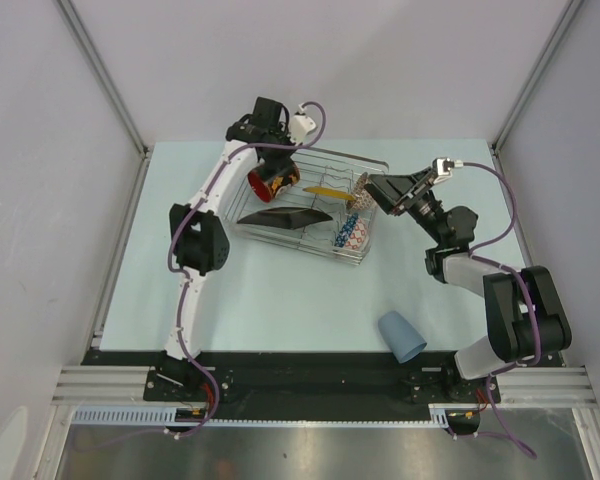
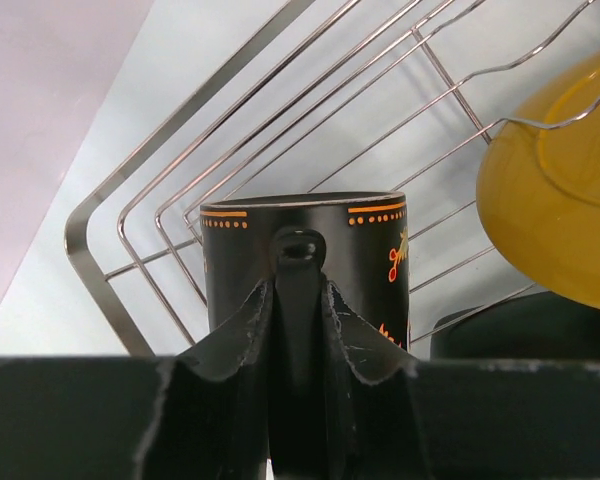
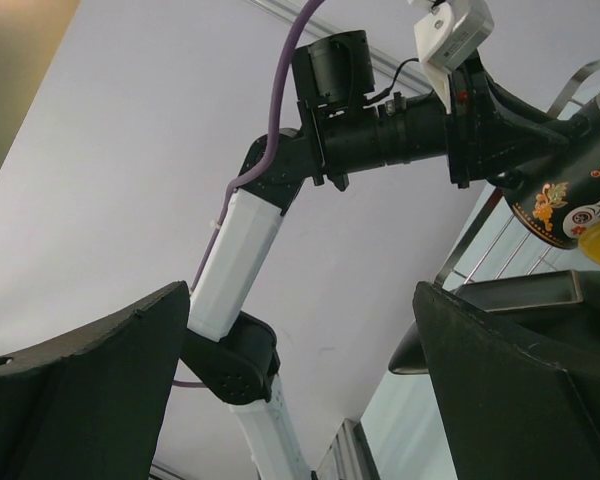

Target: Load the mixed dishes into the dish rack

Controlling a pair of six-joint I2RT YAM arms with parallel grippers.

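The silver wire dish rack (image 1: 372, 160) stands mid-table. My left gripper (image 1: 268, 163) is shut on the handle of the dark mug with red inside (image 1: 274, 181) and holds it tilted over the rack's back left corner. In the left wrist view the gripper (image 2: 300, 292) pinches the mug (image 2: 365, 262) above the rack's wires (image 2: 130, 215). The dark square plate (image 1: 280, 215) lies in the rack, a separate yellow plate (image 2: 555, 190) beside the mug. The blue patterned bowl (image 1: 349, 235) and the pinkish-beige bowl (image 1: 361, 186) stand in the rack's right end. My right gripper (image 1: 376, 190) is open and empty beside the pinkish bowl. The light-blue cup (image 1: 402, 335) lies on the table, front right.
The right wrist view looks up between my open right gripper (image 3: 302, 296) at the left arm (image 3: 242, 250), the mug (image 3: 580, 190) and the dark plate (image 3: 510, 292). White walls stand close on both sides. A black rail (image 1: 310, 368) runs along the near edge.
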